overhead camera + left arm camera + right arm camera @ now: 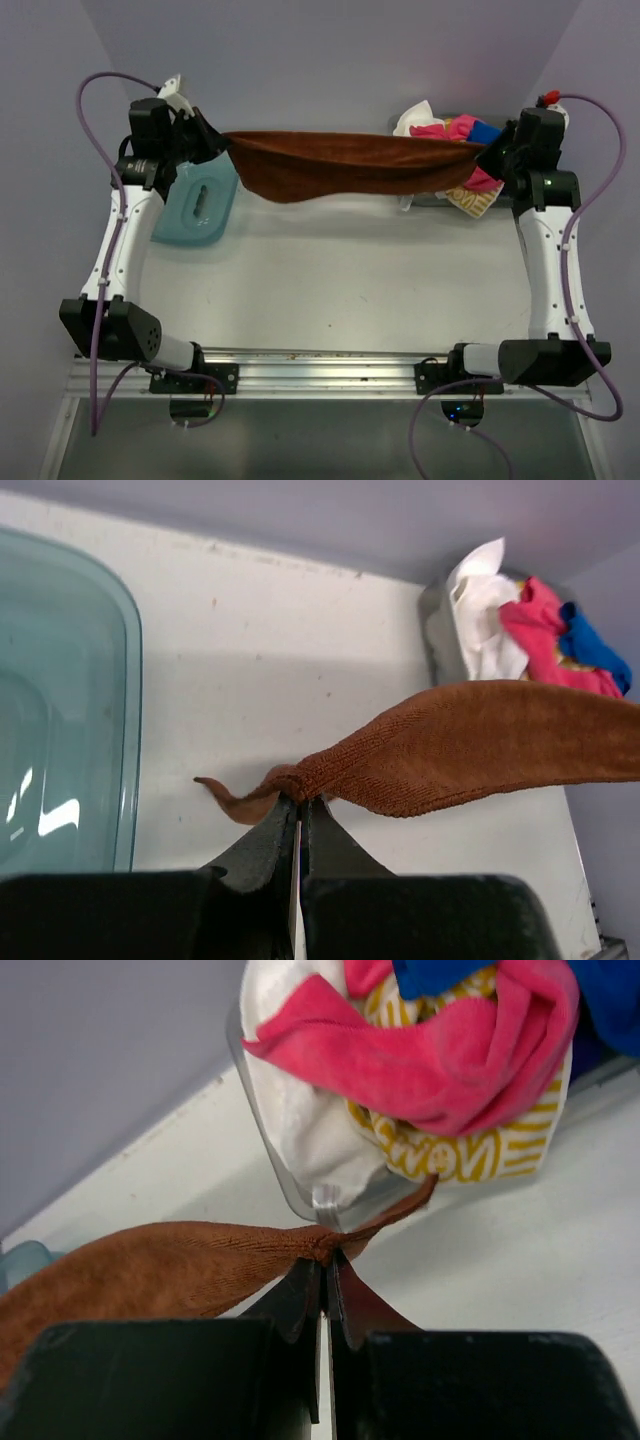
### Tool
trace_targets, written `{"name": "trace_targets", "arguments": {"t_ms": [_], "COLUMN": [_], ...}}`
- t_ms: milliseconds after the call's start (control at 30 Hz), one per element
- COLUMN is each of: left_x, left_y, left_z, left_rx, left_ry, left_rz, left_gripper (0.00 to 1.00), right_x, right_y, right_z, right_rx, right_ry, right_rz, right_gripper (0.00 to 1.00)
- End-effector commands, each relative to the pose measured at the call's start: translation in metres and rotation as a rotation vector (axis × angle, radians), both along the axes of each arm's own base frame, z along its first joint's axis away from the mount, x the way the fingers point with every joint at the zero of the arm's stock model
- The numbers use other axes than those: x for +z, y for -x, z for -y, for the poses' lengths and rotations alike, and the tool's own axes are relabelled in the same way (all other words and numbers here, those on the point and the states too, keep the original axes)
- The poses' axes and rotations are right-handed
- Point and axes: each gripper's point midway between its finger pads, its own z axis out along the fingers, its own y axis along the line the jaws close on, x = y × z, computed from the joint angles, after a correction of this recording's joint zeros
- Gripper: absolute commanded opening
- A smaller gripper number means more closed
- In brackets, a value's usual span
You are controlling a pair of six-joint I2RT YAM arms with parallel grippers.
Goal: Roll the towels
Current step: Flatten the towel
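Note:
The rust-brown towel point(340, 165) hangs stretched in the air between both grippers at the back of the table, sagging in the middle. My left gripper point(222, 142) is shut on its left corner, seen in the left wrist view point(300, 798) with the towel point(480, 740) running off to the right. My right gripper point(487, 155) is shut on its right corner, seen in the right wrist view point(326, 1255) with the towel point(150, 1270) running left. A hot pink towel point(440, 1055), a blue towel point(595, 650), a white towel point(485, 610) and a yellow-and-white striped towel point(450, 1150) lie heaped at the back right.
A translucent teal plastic tray point(197, 205) sits at the back left, under my left gripper; it also shows in the left wrist view point(70, 710). The heaped towels rest in a grey container point(300, 1185). Walls close the back and both sides.

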Motion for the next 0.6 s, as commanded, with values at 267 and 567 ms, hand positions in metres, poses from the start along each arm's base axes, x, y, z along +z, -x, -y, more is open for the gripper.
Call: {"name": "trace_targets", "arguments": {"t_ms": [267, 567], "left_x": [-0.038, -0.226], "left_y": [0.049, 0.148], "left_z": [0.011, 0.004], "left_rx": [-0.091, -0.08], "left_ry": [0.019, -0.004], "left_rz": [-0.014, -0.515], "left_gripper": [0.0, 0.69], "right_x": [-0.085, -0.233], "right_y": [0.067, 0.158], "right_z": [0.005, -0.012], "right_rx": [-0.041, -0.101], "right_ry": [0.014, -0.122], "right_rz": [-0.136, -0.475], "right_gripper": [0.0, 0.62]}}
